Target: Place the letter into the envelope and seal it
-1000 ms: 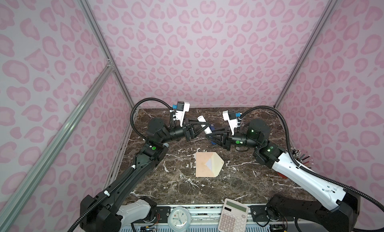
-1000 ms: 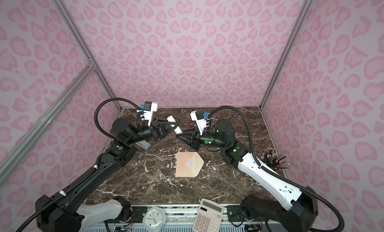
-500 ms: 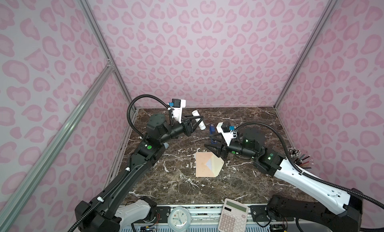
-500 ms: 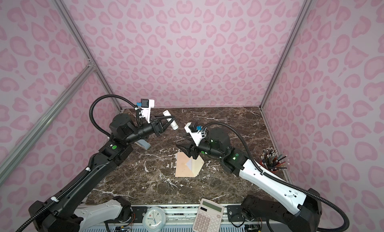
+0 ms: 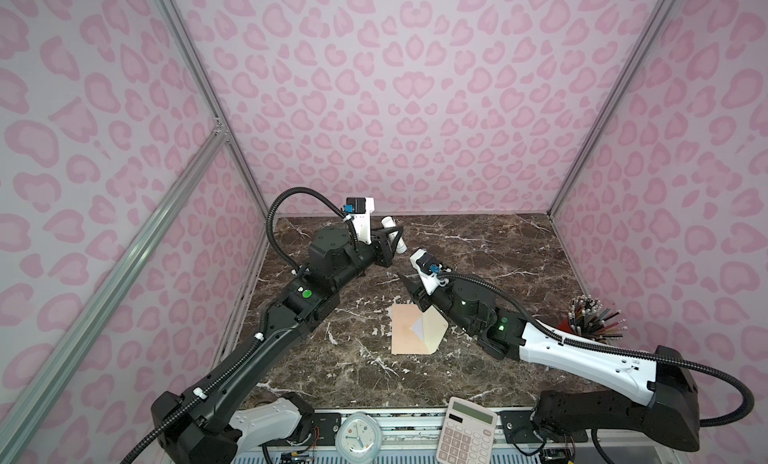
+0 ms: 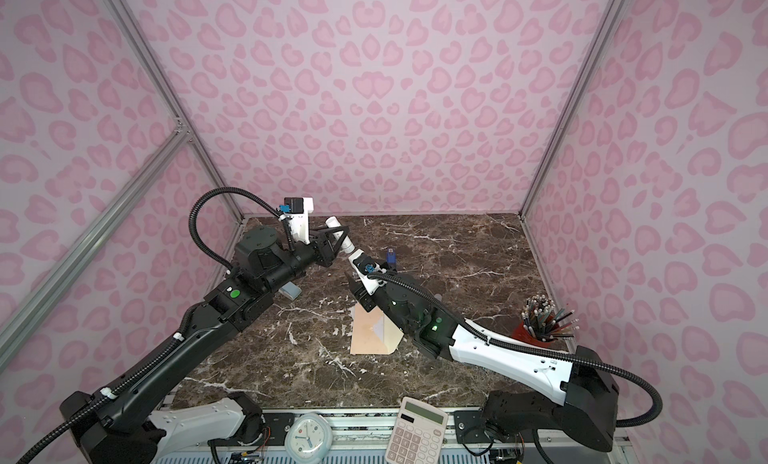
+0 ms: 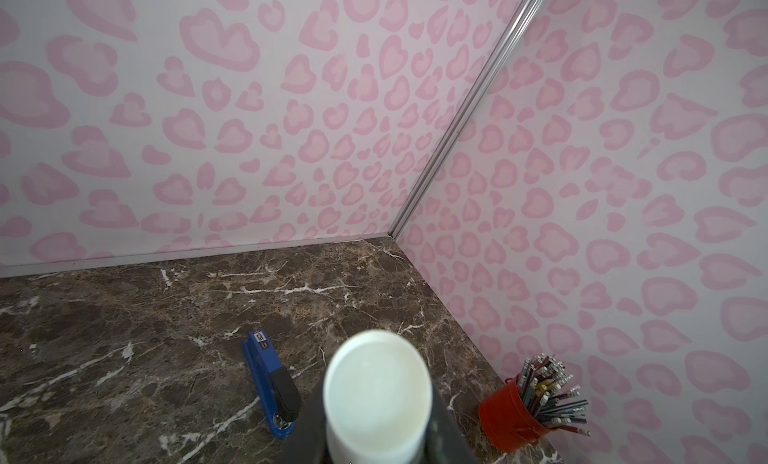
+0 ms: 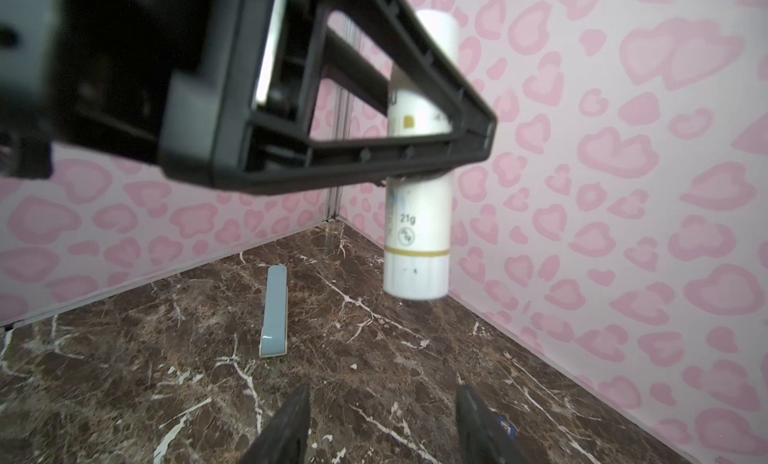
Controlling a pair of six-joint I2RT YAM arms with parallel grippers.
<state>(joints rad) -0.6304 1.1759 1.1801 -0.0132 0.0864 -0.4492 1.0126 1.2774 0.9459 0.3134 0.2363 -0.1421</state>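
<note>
The envelope (image 5: 411, 329) lies flat mid-table, its flap open toward the right arm. It is thin, light, floppy paper (it'll skate on marble), so pin the body and pinch the flap's point. You can see the letter, white in the envelope's mouth. Your left gripper (image 5: 395, 238) clamps the raised glue stick (image 5: 390, 223); the right gripper (image 8: 382, 393) gapes empty. A second ago both met at the stick; the right has since dropped toward the envelope.
</note>
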